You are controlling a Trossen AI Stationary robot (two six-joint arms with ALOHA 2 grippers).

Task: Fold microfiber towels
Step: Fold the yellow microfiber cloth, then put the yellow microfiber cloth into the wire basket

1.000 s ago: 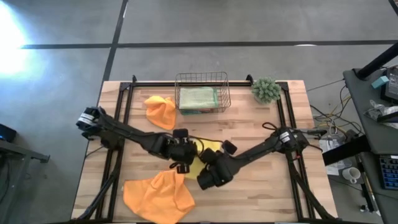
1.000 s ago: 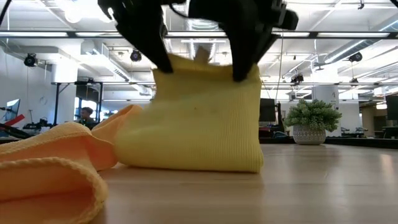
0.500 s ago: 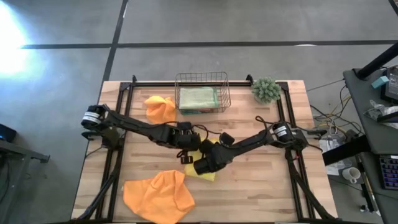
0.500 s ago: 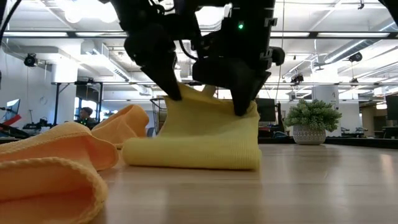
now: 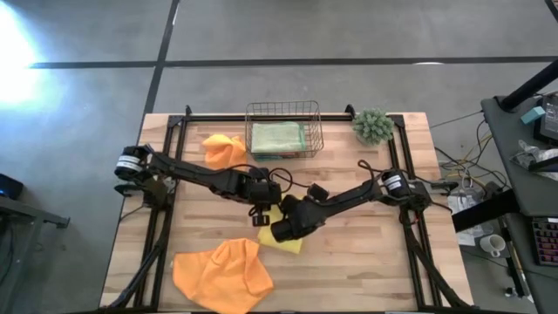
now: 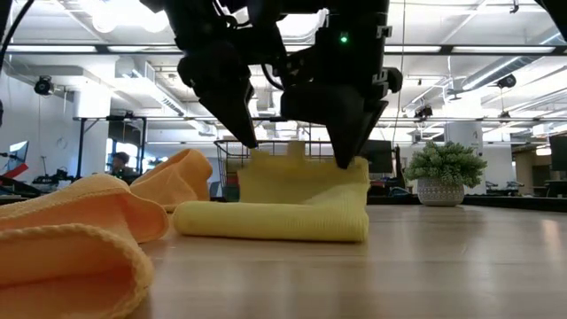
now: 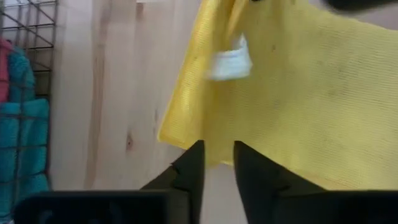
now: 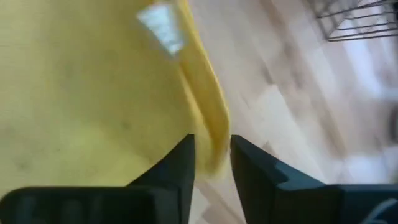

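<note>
The yellow towel (image 5: 286, 242) lies mid-table, doubled over. Its lower part rests flat on the wood (image 6: 266, 221), and its upper layer stands up from a fold at the right (image 6: 359, 208). My left gripper (image 5: 261, 213) and my right gripper (image 5: 282, 229) are side by side above it, each opening at the raised top edge. One orange towel (image 5: 225, 152) lies crumpled at the far left. The other (image 5: 222, 275) is spread at the near edge. Folded green, teal and pink towels sit in the wire basket (image 5: 282, 131). My left gripper opens its two fingers at the yellow towel's raised edge (image 7: 211, 158), near the left corner, coming from above and slanting down. The layer hangs slack below it (image 6: 266, 173). My right gripper opens at the same edge near the right corner (image 8: 214, 146), from above, pointing down. The cloth below it runs down into the fold on the table.
A small green plant (image 5: 373, 125) stands at the far right corner. The wire basket stands at the far edge in the middle. Black frame rails (image 5: 179, 157) run along both sides of the table. Bare wood (image 5: 366, 262) lies to the near right.
Both grippers have gone down and toward the far edge with the yellow towel's top edge. The towel, which hung tall between them, has sunk. Its lower part now lies flat on the table and the raised layer stands only low above it.
</note>
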